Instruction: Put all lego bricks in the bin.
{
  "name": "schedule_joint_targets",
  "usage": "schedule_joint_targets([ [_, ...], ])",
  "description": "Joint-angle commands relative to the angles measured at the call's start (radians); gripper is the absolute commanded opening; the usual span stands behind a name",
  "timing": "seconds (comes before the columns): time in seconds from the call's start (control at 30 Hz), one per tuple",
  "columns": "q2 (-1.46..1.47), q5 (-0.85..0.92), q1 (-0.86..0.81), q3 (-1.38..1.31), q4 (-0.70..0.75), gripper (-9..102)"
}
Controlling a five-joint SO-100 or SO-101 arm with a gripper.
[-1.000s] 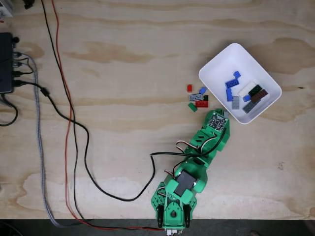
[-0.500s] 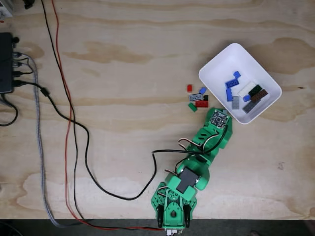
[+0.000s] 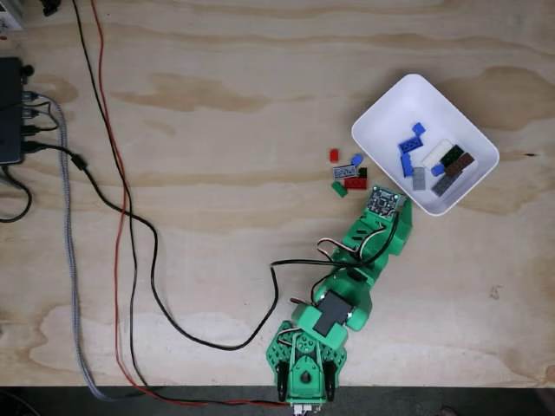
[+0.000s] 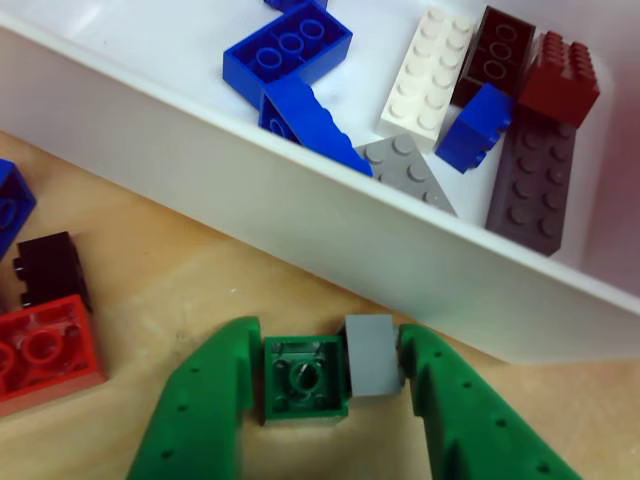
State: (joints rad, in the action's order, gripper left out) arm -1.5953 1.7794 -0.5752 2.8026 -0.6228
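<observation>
In the other view my green gripper point(image 4: 328, 352) is shut on two small lego bricks side by side, a green one point(image 4: 305, 378) and a grey one point(image 4: 372, 355). They sit low over the wood, just outside the near wall of the white bin point(image 4: 300, 215). Inside the bin lie several bricks, among them blue point(image 4: 290, 45), white point(image 4: 432, 65) and dark grey point(image 4: 535, 180). In the fixed view the arm's wrist board point(image 3: 383, 202) is beside the bin point(image 3: 399, 108), covering the fingers. Loose bricks lie left of it: red point(image 3: 354, 182), green point(image 3: 339, 189), blue point(image 3: 356, 159).
A red brick point(image 4: 40, 350), a black one point(image 4: 50, 265) and a blue one point(image 4: 10, 210) lie on the wood left of my fingers. Cables point(image 3: 130, 234) run down the table's left side from a black box point(image 3: 10, 113). The arm's base point(image 3: 305, 368) sits at the front edge.
The wrist has moved a little up the fixed view, closer to the bin's near wall. The bin has shifted very slightly to the right.
</observation>
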Motion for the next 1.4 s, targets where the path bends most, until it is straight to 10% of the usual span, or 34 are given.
schedule_joint_targets([
  [0.0,-0.097,0.002,0.021,0.014,0.028,16],
  [0.67,-0.184,-0.052,0.035,0.074,0.035,7],
  [0.97,-0.535,-0.413,0.130,0.080,0.020,0],
  [1.37,-0.561,-0.586,0.083,-0.383,0.614,5],
])
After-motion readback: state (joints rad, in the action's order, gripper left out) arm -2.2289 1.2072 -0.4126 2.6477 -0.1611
